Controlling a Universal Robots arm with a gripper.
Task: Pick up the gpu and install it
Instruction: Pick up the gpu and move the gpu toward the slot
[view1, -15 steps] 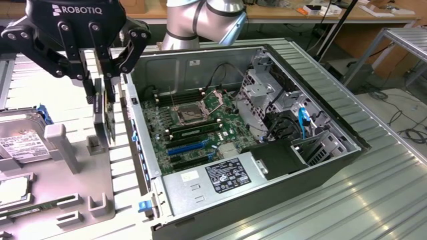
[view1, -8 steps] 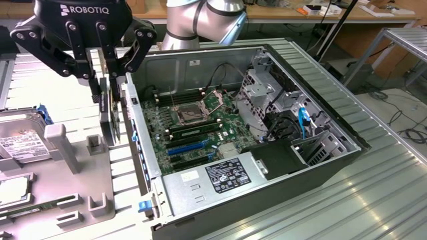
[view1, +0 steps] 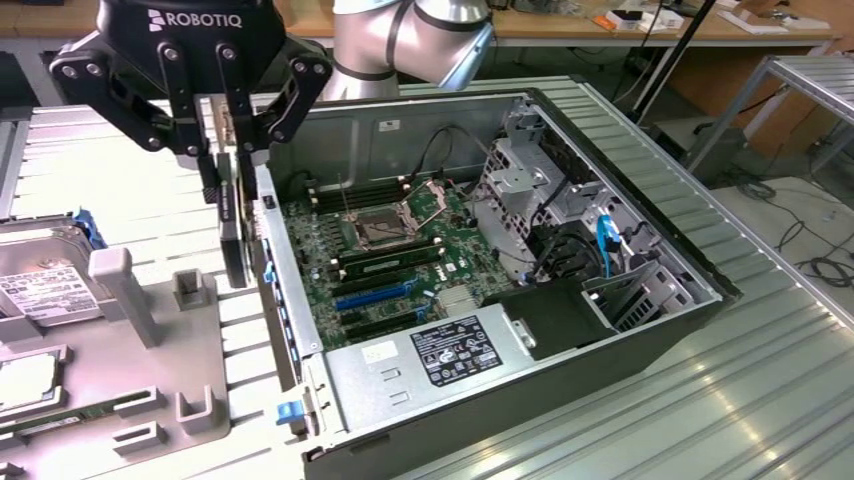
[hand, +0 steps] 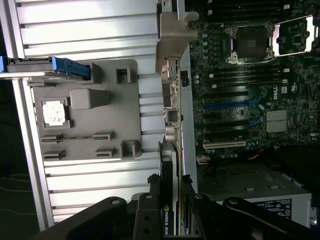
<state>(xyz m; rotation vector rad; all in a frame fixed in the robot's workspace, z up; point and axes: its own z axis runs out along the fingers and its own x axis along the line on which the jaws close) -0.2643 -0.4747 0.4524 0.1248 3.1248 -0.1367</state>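
Pickup done, installation not yet: gpu (view1: 238, 230) clamped edge-on, upright, in the end effector (view1: 224, 150), just outside the open computer case (view1: 667, 235), at its wall on the exterior view's left. Raised off the grey fixture (view1: 147, 330) beside the case; blue motherboard slots (view1: 374, 293) unfilled.

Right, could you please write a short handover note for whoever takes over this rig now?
Gripper: shut on the gpu, holding it by its upper edge.
Gpu: in the air, hanging edge-on about over the case wall, between the grey holder and the motherboard.
Done: gpu picked up.
Left: the install; the gpu is not in any slot yet.
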